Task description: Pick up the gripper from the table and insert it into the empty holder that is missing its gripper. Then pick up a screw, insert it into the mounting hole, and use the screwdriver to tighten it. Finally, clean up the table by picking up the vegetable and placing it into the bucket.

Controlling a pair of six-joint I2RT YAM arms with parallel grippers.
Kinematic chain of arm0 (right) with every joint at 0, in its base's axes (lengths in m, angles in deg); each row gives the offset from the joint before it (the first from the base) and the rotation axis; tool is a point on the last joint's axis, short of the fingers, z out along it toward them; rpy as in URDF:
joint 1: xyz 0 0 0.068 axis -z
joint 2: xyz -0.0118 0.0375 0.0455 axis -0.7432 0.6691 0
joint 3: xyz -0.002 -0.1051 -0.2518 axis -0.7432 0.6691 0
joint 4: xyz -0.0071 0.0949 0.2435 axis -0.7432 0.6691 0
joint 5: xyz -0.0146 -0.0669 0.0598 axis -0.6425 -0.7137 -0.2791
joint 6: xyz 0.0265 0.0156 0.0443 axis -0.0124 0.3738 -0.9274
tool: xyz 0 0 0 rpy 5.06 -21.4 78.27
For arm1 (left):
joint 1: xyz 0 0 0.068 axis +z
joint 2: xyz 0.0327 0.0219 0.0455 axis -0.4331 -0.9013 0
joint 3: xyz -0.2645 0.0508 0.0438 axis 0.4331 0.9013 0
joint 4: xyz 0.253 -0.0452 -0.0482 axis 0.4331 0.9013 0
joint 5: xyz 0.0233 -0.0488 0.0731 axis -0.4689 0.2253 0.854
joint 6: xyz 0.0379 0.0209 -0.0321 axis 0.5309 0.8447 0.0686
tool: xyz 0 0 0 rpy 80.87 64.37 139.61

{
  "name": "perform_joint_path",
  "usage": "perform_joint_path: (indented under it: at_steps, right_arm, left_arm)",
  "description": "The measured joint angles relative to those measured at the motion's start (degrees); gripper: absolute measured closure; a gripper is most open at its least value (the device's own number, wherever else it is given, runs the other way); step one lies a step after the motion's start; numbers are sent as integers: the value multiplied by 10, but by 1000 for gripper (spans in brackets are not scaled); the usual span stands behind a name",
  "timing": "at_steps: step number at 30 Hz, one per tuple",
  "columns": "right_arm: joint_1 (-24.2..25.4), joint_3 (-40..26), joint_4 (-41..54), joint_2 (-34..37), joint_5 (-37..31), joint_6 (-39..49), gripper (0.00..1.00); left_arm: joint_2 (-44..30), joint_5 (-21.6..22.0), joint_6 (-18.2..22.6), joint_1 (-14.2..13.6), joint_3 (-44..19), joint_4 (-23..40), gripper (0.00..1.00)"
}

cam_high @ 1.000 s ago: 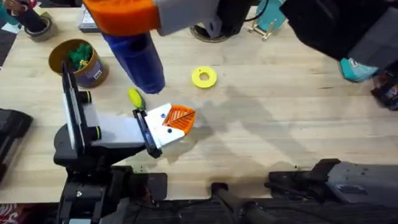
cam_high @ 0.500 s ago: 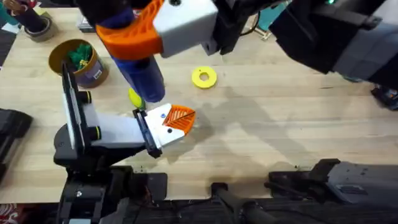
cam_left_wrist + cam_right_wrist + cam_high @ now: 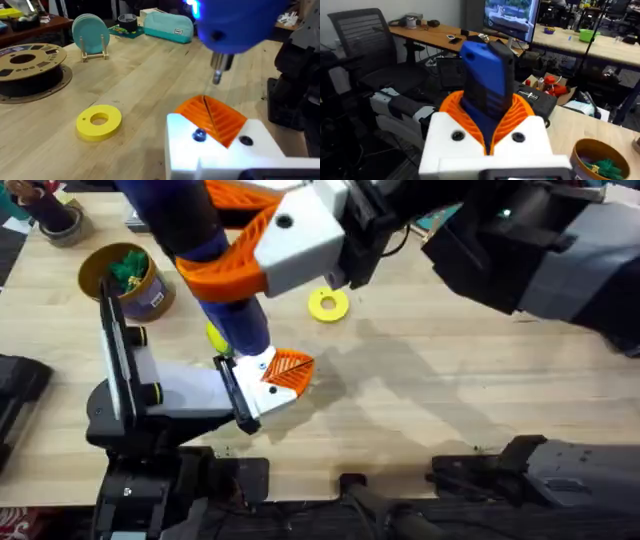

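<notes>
My right gripper (image 3: 232, 252) reaches across from the right, shut on the blue screwdriver (image 3: 235, 315), which stands nearly upright between its orange pads (image 3: 512, 117). The screwdriver's bit (image 3: 217, 76) hangs just above the white holder (image 3: 210, 150) at my left arm's tip. An orange ribbed gripper wedge (image 3: 216, 117) sits in that holder, and a small screw head (image 3: 199, 135) shows in one of its holes. My left gripper (image 3: 280, 375) lies low over the table. The yellow vegetable (image 3: 214, 334) peeks out beside the screwdriver. At the far left stands the bucket (image 3: 150, 298), with green stuff inside.
A flat yellow ring (image 3: 327, 303) lies on the wood right of the screwdriver. A brown filament spool (image 3: 27, 67), a stand with teal discs (image 3: 90, 32) and a teal pouch (image 3: 167, 27) line the far edge. The right half of the table has free room.
My right arm has come down and toward the left arm, carrying the screwdriver until its tip sits over the holder. The left arm has stayed still.
</notes>
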Motion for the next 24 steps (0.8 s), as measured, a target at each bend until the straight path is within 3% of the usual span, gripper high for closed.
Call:
perform_joint_path:
  at_steps: [24]
  right_arm:
    - [-11, 25, -6, 13, -4, 23, 975]
  left_arm:
    - [0, 0, 0, 0, 0, 0, 997]
